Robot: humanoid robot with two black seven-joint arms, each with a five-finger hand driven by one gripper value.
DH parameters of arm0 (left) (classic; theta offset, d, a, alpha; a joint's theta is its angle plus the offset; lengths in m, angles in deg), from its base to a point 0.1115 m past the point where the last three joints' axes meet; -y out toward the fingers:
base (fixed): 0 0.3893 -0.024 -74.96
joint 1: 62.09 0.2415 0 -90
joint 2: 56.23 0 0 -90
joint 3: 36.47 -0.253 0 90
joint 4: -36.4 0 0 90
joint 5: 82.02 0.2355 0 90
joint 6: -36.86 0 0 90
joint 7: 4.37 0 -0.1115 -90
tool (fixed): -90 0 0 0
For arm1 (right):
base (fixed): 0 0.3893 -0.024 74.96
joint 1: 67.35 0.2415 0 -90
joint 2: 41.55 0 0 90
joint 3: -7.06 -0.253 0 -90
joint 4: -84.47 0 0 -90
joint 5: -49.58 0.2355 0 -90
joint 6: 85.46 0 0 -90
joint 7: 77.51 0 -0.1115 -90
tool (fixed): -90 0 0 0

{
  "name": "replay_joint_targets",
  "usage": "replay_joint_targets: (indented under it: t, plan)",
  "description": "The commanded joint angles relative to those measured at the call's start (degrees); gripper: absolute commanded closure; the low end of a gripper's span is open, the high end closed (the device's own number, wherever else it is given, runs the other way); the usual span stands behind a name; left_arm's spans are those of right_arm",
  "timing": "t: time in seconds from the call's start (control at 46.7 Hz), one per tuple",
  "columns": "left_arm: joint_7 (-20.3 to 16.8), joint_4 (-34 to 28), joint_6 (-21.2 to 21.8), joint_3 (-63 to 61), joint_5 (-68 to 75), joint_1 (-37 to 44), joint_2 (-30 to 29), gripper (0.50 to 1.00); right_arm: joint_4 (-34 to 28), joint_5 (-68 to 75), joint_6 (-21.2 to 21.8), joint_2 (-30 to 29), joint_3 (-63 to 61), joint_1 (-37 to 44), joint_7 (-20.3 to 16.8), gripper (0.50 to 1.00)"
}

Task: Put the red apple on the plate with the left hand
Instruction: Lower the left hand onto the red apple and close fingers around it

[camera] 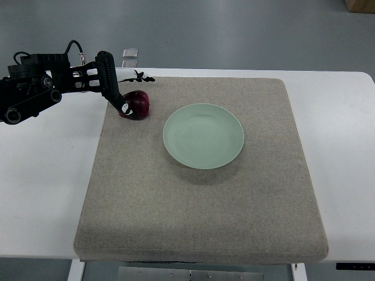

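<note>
Left hand [117,93] reaching for red apple [137,105], plate [203,136] beside

A square grey fabric mat [199,193] lies on the white table [41,193], covering its middle; the round pale-green ceramic plate [203,136] sits on the mat, slightly behind centre; the dark red apple [138,104] rests on the mat near its far left corner, left of the plate and apart from it; the black robotic left hand [111,88] reaches in from the left edge, its fingers [124,106] touching the apple's left side.
</note>
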Motion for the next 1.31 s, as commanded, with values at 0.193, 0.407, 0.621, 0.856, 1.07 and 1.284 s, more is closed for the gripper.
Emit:
replay_joint_targets:
  t: [0.193, 0.407, 0.621, 0.856, 1.07, 1.284]
  plan:
    - [-0.4, -0.3, -0.2, -0.5, 0.0, 0.4, 0.1, 0.519, 0.0, 0.0, 0.0, 0.0, 0.0, 0.0, 0.0, 0.538]
    - [-0.5, -0.4, -0.1, -0.8, 0.0, 0.8, 0.2, 0.531, 0.0, 0.0, 0.0, 0.0, 0.1, 0.0, 0.0, 0.536]
    - [-0.8, -0.8, -0.1, -0.9, 0.0, 0.7, 0.4, 0.63, 0.0, 0.0, 0.0, 0.0, 0.1, 0.0, 0.0, 0.536]
    - [-0.8, -2.1, 0.1, -0.9, 0.0, 1.1, 1.1, 0.784, 0.0, 0.0, 0.0, 0.0, 0.0, 0.0, 0.0, 0.536]
    - [-1.1, -3.2, 0.1, -0.8, 0.0, 1.1, 1.6, 1.0, 0.0, 0.0, 0.0, 0.0, 0.1, 0.0, 0.0, 0.538]
    - [-1.2, -3.2, 0.2, -0.3, -0.2, 1.0, 1.7, 1.0, 0.0, 0.0, 0.0, 0.0, 0.0, 0.0, 0.0, 0.536]
